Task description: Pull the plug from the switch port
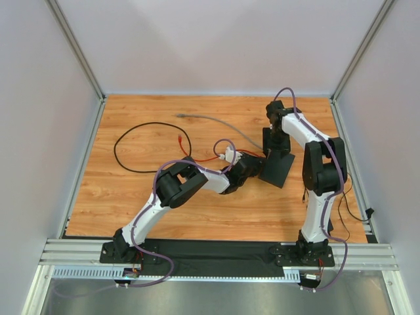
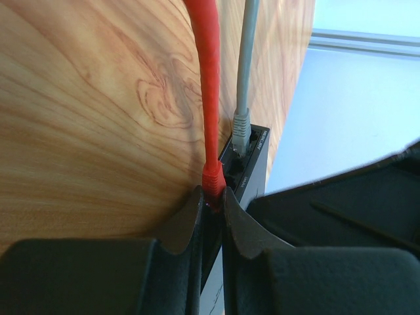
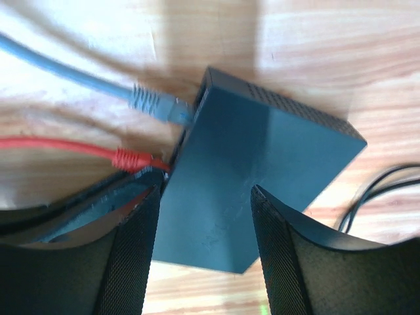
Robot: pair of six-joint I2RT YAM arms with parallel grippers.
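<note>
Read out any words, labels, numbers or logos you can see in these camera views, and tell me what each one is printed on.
Switch, white print beside the ports, left wrist view: too small and blurred to read.
Switch's broad face, right wrist view: no print visible.
Red plug and grey plug: no markings visible.
Nothing here can be quoted as legible text.

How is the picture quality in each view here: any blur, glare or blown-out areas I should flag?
Top view: sharp, evenly lit, only soft shadows. Left wrist view: the red plug is fairly sharp, the left hand blurred close up, the right side washed out white. Right wrist view: switch and grey cable soft, glare on the table.
</note>
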